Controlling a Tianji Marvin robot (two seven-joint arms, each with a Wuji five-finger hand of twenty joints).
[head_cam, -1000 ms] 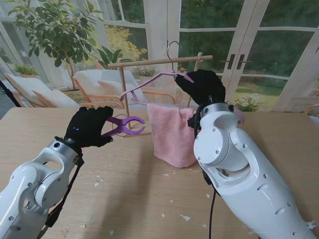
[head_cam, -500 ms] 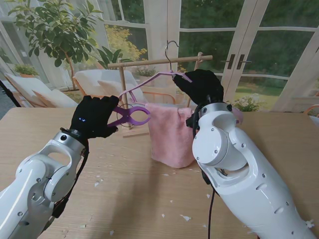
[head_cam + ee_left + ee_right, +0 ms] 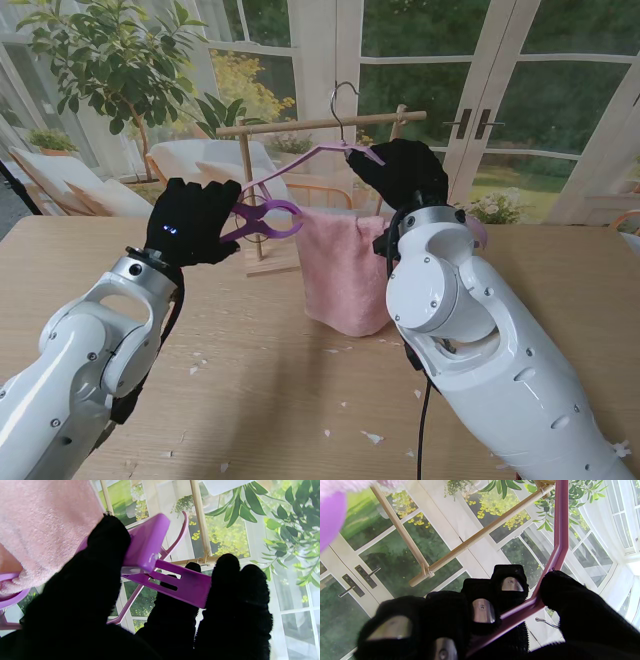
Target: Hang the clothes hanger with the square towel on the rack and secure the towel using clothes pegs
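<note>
- A wooden table (image 3: 250, 350) fills the near part of the stand's view, with small white scraps (image 3: 371, 437) scattered over it.
- A wooden rack (image 3: 320, 124), made of a horizontal rod on upright posts, stands at the far side of the table before glass doors.
- A pink square towel (image 3: 342, 268) is draped over the lower bar of the hanger and hangs down to just above the table, or perhaps touching it; the contact cannot be made out.
- A pink-purple clothes hanger (image 3: 300, 163) is held up with its metal hook free of the rack's rod.
- The right hand (image 3: 400, 172), in a black glove, is closed around the hanger's right shoulder; in the right wrist view the bar is seen pinched between thumb and fingers (image 3: 511, 585).
- The left hand (image 3: 190, 222), also gloved in black, is closed on a purple clothes peg (image 3: 262, 216), squeezed at its handles.
- The peg's jaws are seen spread apart, just beside the towel's left top edge, near the hanger's left arm.
</note>
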